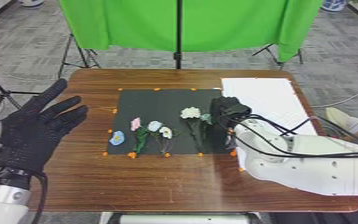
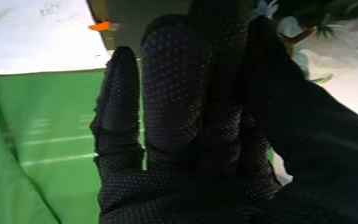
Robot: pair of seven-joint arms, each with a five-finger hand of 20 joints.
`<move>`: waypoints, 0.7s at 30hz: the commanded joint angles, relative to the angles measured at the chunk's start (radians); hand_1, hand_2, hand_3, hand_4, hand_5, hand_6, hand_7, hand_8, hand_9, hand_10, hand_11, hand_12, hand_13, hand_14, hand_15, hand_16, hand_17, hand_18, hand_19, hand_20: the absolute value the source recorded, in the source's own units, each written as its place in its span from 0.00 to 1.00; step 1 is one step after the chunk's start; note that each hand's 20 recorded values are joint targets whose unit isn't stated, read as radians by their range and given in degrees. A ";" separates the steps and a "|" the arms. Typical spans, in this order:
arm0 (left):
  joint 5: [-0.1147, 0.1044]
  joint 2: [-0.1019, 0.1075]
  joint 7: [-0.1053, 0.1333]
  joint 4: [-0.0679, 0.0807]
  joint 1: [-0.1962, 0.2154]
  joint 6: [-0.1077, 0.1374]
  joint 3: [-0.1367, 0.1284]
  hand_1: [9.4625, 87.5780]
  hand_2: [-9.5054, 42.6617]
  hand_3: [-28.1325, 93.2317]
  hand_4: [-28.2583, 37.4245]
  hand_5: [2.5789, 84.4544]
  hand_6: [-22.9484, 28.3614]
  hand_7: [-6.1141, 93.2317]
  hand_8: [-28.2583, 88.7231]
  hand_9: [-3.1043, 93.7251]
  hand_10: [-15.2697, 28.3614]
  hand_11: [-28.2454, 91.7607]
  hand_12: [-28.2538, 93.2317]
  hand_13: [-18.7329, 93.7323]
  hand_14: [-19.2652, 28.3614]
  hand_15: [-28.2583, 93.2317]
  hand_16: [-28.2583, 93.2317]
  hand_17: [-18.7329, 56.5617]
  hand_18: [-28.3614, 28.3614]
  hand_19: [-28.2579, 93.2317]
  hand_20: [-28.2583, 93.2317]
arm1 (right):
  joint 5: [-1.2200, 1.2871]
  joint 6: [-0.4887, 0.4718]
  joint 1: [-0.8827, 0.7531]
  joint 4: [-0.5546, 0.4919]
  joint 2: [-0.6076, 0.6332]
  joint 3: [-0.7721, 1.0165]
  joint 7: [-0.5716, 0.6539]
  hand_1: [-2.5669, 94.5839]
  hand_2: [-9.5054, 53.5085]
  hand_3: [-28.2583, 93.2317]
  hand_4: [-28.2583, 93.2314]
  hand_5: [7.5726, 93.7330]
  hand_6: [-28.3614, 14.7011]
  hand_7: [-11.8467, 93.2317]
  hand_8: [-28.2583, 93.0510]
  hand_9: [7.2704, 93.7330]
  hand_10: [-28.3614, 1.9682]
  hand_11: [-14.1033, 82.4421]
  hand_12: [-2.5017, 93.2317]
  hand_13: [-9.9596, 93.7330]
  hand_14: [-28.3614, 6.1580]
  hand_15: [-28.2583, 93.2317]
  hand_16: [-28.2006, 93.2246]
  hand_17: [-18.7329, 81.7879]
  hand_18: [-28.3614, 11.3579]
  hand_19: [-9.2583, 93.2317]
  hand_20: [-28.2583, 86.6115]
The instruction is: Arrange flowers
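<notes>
My right hand has curled fingers, close together, beside the white flower on the dark mat. I think it's light, soft and easy to squash; I'd gently pinch its stem.

A green curtain hangs above gray carpeted floor.

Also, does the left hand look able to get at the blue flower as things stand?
Probably yes. The left hand is open, off to the left of the blue flower, with nothing visible between them, and the right hand is over at the right side of the dark mat, out of the way.
</notes>
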 commanded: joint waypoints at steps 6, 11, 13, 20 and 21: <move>0.002 -0.007 -0.046 0.017 -0.017 -0.019 0.006 0.16 0.34 0.85 0.02 0.32 0.57 0.23 0.15 0.31 0.82 0.46 0.33 0.35 0.99 0.64 0.16 0.13 1.00 0.71 0.41 | -0.057 -0.032 -0.003 -0.041 0.036 0.013 0.004 0.47 0.00 0.84 0.00 0.77 0.73 0.34 0.22 0.92 0.71 0.36 0.29 0.84 0.73 0.74 0.38 0.47 0.31 0.88 0.43; 0.001 -0.008 -0.061 0.020 -0.027 -0.018 0.009 0.17 0.34 0.86 0.03 0.32 0.57 0.23 0.15 0.31 0.82 0.46 0.33 0.35 0.99 0.64 0.16 0.13 1.00 0.71 0.41 | -0.069 -0.047 -0.011 -0.046 0.038 0.018 0.014 0.44 0.00 0.86 0.00 0.75 0.72 0.32 0.20 0.90 0.70 0.39 0.27 0.83 0.71 0.74 0.38 0.46 0.30 0.88 0.44; 0.004 -0.008 -0.066 0.019 -0.029 -0.016 0.008 0.17 0.34 0.86 0.02 0.32 0.57 0.23 0.15 0.31 0.82 0.46 0.33 0.35 0.99 0.64 0.16 0.13 1.00 0.71 0.41 | -0.069 -0.047 -0.009 -0.048 0.040 0.016 0.018 0.43 0.00 0.86 0.00 0.75 0.73 0.32 0.19 0.89 0.70 0.40 0.26 0.83 0.71 0.75 0.38 0.46 0.30 0.87 0.44; 0.005 -0.013 -0.075 0.016 -0.022 -0.012 0.002 0.17 0.34 0.85 0.02 0.32 0.57 0.23 0.15 0.31 0.82 0.46 0.33 0.35 0.99 0.64 0.16 0.13 1.00 0.71 0.41 | -0.078 -0.032 0.001 -0.079 0.057 0.009 0.036 0.41 0.00 0.87 0.00 0.74 0.73 0.32 0.15 0.87 0.66 0.44 0.21 0.82 0.70 0.75 0.37 0.46 0.29 0.87 0.45; 0.005 -0.013 -0.076 0.016 -0.023 -0.008 0.004 0.17 0.34 0.85 0.03 0.32 0.57 0.23 0.15 0.31 0.82 0.46 0.33 0.35 0.99 0.64 0.16 0.13 1.00 0.71 0.41 | -0.089 -0.031 0.006 -0.081 0.057 0.003 0.039 0.41 0.00 0.87 0.00 0.74 0.73 0.32 0.15 0.87 0.66 0.44 0.21 0.82 0.70 0.75 0.37 0.46 0.28 0.87 0.46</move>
